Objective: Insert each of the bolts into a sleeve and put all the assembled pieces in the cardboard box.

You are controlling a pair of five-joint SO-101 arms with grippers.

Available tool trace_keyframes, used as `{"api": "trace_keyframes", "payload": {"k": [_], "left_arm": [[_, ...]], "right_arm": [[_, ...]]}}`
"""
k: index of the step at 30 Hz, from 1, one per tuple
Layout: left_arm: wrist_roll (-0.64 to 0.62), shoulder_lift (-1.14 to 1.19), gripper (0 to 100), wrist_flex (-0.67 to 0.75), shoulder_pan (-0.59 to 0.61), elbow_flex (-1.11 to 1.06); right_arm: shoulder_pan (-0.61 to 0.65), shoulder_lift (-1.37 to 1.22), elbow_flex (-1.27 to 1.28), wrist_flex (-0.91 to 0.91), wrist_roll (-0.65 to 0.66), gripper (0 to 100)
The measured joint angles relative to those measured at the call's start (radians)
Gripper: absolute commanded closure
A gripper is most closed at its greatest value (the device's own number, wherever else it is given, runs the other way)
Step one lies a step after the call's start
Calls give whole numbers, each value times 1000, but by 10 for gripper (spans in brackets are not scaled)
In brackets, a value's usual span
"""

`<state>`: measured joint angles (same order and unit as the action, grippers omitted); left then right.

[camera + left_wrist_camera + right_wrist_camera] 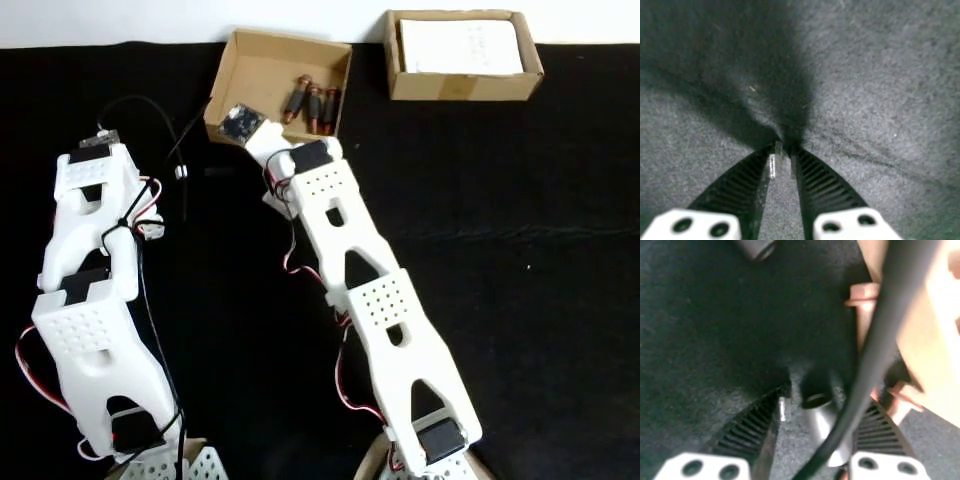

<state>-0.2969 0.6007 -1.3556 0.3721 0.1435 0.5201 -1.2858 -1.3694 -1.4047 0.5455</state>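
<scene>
cable across the right gripper, a sleeve lying between its fingers

on the left, the left gripper (785,150) hangs over the black mat (880,90) with its fingers together and nothing in them. further right, the right gripper (832,402) sits at the near corner of the cardboard box (260,70), fingers apart around a sleeve (817,422) lying on its side, with a gap showing on one side. a black cable (880,340) crosses in front of that sleeve; closing now would likely pinch or snag it, or push a finger into the box wall just beside. counted: two arms; two sleeves on the mat, what looks like a second sleeve (757,246) lying apart from the fingers; three assembled pieces (313,108) side by side in the cardboard box; and one other box (465,85) at the far right, holding white paper.
</scene>
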Motion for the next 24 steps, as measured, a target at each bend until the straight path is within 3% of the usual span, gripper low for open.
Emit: {"api": "trace_keyframes", "payload": {"k": [9, 14, 24], "left_arm": [[-5, 0, 963, 0, 0, 0], [-5, 0, 963, 0, 0, 0], [-5, 0, 963, 0, 0, 0]], "right_arm": [[-15, -3, -6, -58, -3, 832], [-25, 2, -18, -170, -3, 990], [-25, 0, -72, -322, -3, 991]]}}
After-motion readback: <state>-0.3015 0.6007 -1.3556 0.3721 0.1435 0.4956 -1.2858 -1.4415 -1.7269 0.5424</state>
